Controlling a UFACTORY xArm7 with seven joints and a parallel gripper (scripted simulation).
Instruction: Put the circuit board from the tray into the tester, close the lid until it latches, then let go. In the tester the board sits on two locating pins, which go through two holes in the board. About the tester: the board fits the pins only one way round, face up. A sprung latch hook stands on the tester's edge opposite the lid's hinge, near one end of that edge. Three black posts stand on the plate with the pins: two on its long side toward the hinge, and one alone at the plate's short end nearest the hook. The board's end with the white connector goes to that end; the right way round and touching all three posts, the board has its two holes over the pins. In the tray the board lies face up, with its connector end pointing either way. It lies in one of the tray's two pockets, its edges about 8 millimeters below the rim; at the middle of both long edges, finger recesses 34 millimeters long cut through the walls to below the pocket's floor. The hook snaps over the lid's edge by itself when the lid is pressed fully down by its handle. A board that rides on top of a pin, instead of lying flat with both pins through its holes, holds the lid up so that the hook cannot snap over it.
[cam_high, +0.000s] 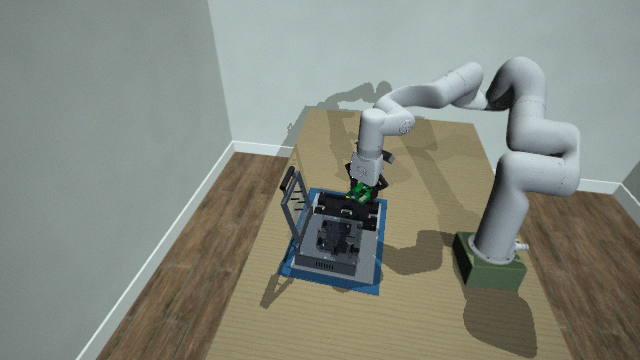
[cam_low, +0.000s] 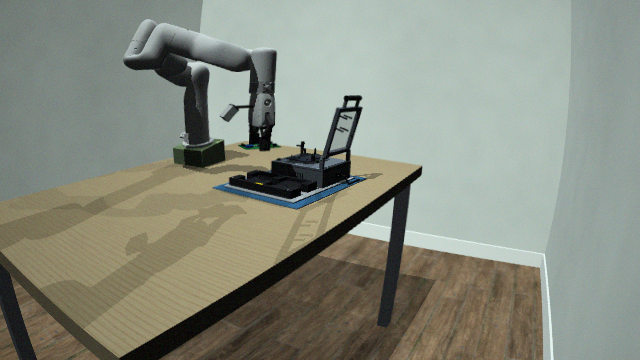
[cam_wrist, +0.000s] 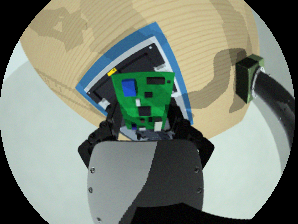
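Observation:
My gripper (cam_high: 365, 189) (cam_low: 259, 144) (cam_wrist: 144, 104) is shut on the green circuit board (cam_high: 359, 194) (cam_wrist: 145, 95), a finger at each long edge. The board is face up, above the black tray (cam_low: 285, 190). In the wrist view its blue part is at the far end and a whitish block at the end near the gripper. The tray's visible pockets hold no board. The grey tester (cam_high: 325, 264) (cam_low: 334, 176) stands beside the tray, its lid (cam_high: 291, 223) (cam_low: 333, 131) upright and open, handle (cam_high: 287, 178) (cam_low: 353, 97) on top. The pins are too small to make out.
Tester and tray stand on a blue mat (cam_high: 369, 288) (cam_low: 298, 204) (cam_wrist: 185, 100) on the wooden table. The raised lid stands on the tester's side away from the robot's green base (cam_high: 495, 275) (cam_low: 202, 156) (cam_wrist: 243, 82). An upright black piece (cam_low: 302, 145) rises from the tester.

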